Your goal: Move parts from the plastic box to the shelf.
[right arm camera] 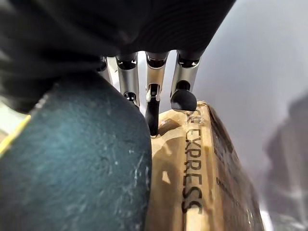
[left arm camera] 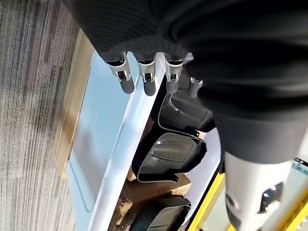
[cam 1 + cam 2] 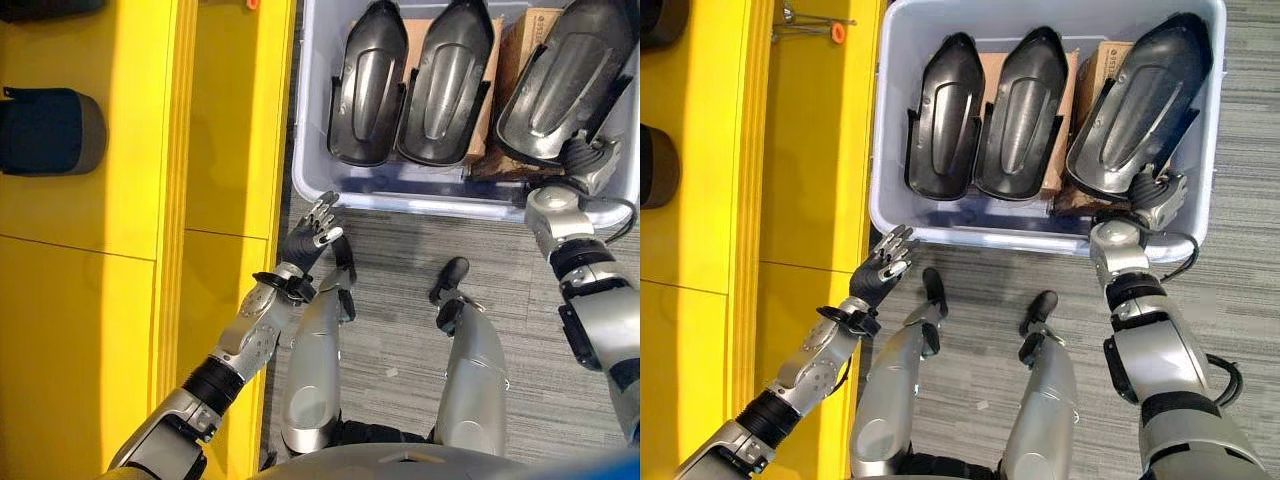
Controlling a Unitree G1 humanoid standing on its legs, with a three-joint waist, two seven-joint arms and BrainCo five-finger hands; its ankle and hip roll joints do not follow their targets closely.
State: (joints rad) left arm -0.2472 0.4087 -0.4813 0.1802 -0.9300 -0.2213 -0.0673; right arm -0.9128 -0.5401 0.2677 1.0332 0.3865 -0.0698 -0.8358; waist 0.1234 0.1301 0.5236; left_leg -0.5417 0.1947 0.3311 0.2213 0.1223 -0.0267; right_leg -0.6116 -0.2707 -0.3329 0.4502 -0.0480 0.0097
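We take the plastic box [image 3: 898, 120] as our landmark: a pale grey bin on the grey carpet, just beside the yellow shelf [image 3: 815, 150] that runs along its left wall. Inside the box we see three black moulded parts leaning on cardboard boxes [image 3: 1095, 70]. The left part [image 3: 945, 115] and the middle part [image 3: 1020, 110] stand side by side, touching, in the box's left half. The right part [image 3: 1140, 100] lies tilted toward the box's right wall, its lower end close to the near rim.

Our right hand [image 3: 1155, 195] reaches over the near rim of the box at its right corner and sits at the lower end of the right part. In the right wrist view its fingers [image 1: 183, 91] run down straight beside the dark part, with tips at the edge of a cardboard box; we cannot tell whether the thumb closes on the part.

Our left hand [image 3: 885, 265] hangs outside the box, just below its near left corner, between box and shelf. Its fingers [image 2: 147, 79] are loosely spread and hold nothing.

On the shelf, well left of the box, rest dark rounded objects [image 3: 50, 130].
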